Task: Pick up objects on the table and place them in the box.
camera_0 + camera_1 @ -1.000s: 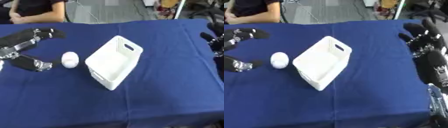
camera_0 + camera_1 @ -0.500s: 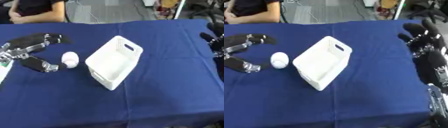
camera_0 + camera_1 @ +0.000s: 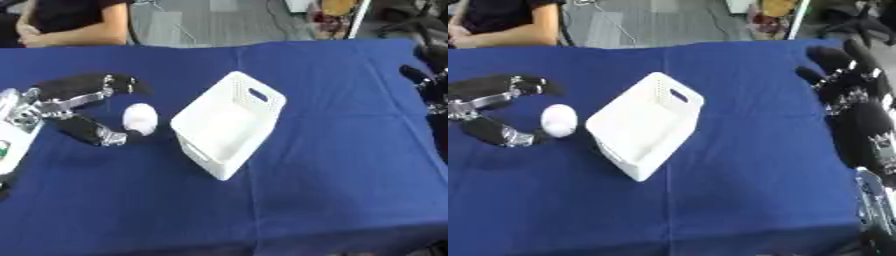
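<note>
White round ball sits on the table just left of the box, unlabelled.
Left hand (image 3: 77,107) cups around it, fingers spread, ungrasped; white box (image 3: 227,131) runs diagonally; right hand (image 3: 843,82) rests open.

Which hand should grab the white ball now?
Left. The left hand is already open around the white ball, beside the box; the right hand sits at the far side.

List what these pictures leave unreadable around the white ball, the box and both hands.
- White ball: left hand brackets it, thumb at its lower edge; contact unclear through blur, both views.
- Box: near inner wall hidden by its rim.
- Right hand: cut by the edge in the left eye view.
</note>
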Tool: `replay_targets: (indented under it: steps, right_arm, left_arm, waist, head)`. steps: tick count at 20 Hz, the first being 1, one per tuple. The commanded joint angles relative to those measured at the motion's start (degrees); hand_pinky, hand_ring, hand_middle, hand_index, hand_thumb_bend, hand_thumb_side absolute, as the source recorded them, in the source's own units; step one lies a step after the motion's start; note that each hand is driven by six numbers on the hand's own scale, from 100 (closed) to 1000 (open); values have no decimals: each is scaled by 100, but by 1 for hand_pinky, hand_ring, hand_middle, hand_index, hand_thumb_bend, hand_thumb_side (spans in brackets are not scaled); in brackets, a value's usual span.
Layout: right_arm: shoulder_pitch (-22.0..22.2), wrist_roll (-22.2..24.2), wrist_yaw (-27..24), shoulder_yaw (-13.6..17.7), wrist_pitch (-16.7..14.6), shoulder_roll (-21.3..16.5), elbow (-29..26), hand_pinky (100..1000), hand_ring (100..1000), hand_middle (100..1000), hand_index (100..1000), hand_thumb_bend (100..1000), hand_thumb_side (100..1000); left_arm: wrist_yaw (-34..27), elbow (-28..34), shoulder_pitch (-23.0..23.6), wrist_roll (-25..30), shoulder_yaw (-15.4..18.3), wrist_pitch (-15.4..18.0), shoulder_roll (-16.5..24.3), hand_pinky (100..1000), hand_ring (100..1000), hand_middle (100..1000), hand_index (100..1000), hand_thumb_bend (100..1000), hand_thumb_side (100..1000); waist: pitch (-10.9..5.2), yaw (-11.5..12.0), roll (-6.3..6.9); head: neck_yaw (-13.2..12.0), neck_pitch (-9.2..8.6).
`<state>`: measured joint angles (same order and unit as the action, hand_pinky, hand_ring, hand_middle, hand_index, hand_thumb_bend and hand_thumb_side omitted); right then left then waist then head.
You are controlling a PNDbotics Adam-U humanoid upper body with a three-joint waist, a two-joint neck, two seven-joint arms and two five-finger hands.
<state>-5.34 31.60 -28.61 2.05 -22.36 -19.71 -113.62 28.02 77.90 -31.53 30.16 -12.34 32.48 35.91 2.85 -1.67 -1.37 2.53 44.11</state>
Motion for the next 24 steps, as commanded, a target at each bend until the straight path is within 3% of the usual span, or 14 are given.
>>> replay_targets:
  steps: [1, 13, 24]
  right_arm:
    - [-32, 21, -25, 13, 6, -117, -97, 949, 996, 888, 1000, 194, 586]
    - [-19, 31, -34, 14, 20, -105, -97, 951, 996, 889, 1000, 197, 586]
    - [-12, 45, -44, 14, 35, -97, -97, 953, 996, 889, 1000, 199, 587]
  left_arm:
    - [53, -85, -181, 122, 10, 98, 30, 807, 837, 861, 932, 547, 679]
    - [306, -691, -447, 156, 50, 117, -166, 800, 834, 862, 932, 548, 692]
    - [111, -1488, -674, 494, 91, 104, -319, 771, 815, 864, 926, 527, 735]
  waist:
    - [-71, -5, 6]
    - [-76, 0, -1]
    - [-79, 8, -8]
  head:
    - [-4, 1]
    - [1, 1]
    - [12, 1]
